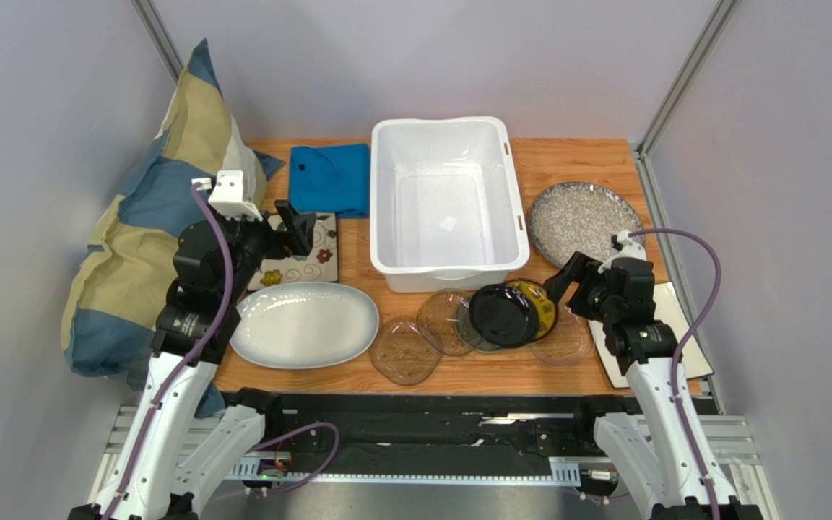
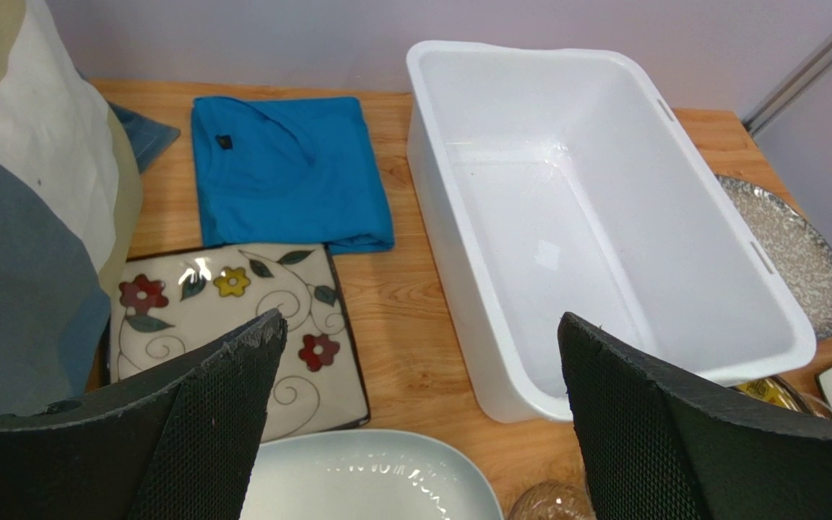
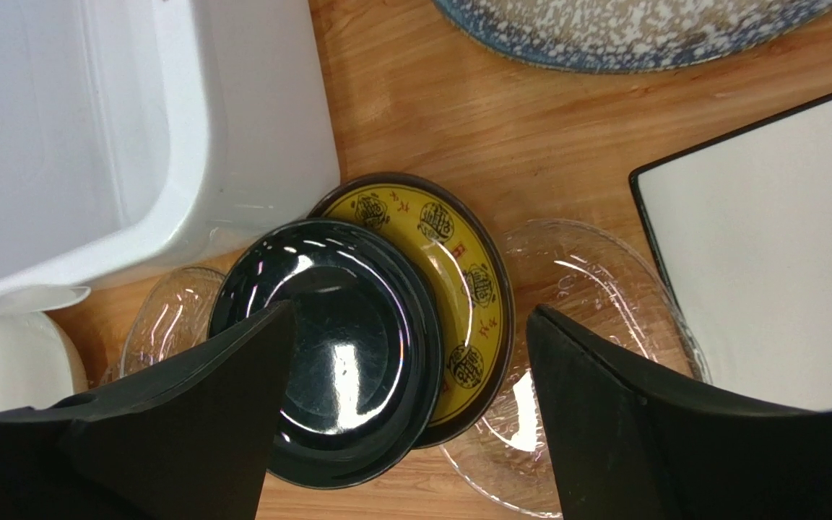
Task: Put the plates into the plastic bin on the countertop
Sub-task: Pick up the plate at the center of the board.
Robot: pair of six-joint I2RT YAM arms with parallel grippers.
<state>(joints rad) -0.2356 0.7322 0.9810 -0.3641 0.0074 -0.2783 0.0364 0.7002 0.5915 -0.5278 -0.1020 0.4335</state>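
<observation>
The white plastic bin (image 1: 383,195) stands empty at the back middle of the countertop (image 1: 561,163). In front of it lie the white oval platter (image 1: 303,324), several small glass plates (image 1: 404,352), and a black plate (image 1: 504,314) resting on a yellow one (image 1: 545,301). The floral square plate (image 1: 317,265) is left of the bin, the grey-speckled round plate (image 1: 583,222) right of it, and the white square plate (image 1: 694,338) at the far right. My left gripper (image 1: 299,228) is open and empty above the floral plate (image 2: 236,314). My right gripper (image 1: 561,284) is open and empty above the black plate (image 3: 334,347) and the yellow plate (image 3: 458,271).
A folded blue cloth (image 1: 330,179) lies left of the bin at the back. A large blue-and-cream pillow (image 1: 160,217) leans against the left wall beside my left arm. Walls close in on both sides and behind.
</observation>
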